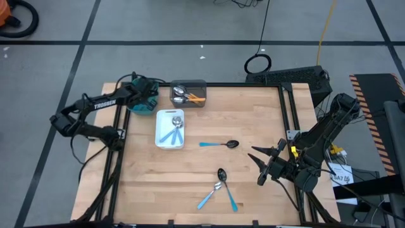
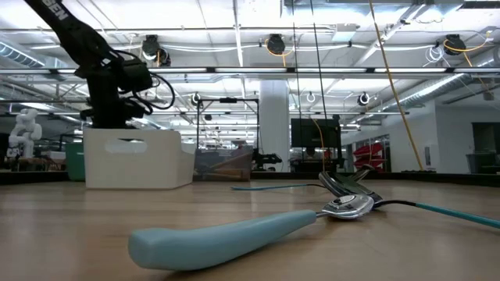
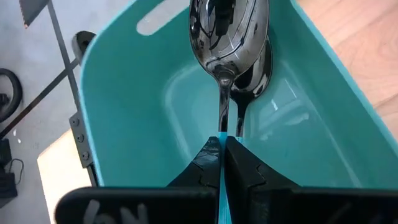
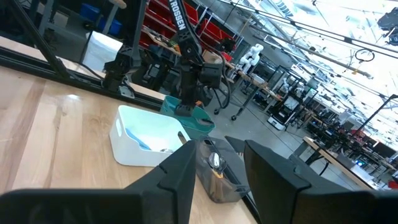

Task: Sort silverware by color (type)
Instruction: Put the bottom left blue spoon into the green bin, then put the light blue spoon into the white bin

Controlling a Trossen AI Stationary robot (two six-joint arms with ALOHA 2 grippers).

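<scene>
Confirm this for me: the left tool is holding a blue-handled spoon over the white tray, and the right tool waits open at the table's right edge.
Wrong tray. The left tool is shut on the blue-handled spoon over the teal tray, as the left wrist view shows; the white tray sits beside it in the high view. The right tool does wait open at the table's right edge.

I see a teal tray (image 3: 124,112), a white tray (image 1: 169,130), a grey tray (image 1: 188,94), light-blue spoon handles (image 1: 209,144), orange handles (image 1: 197,98) and black-and-orange striping (image 1: 366,88) at far right.
</scene>
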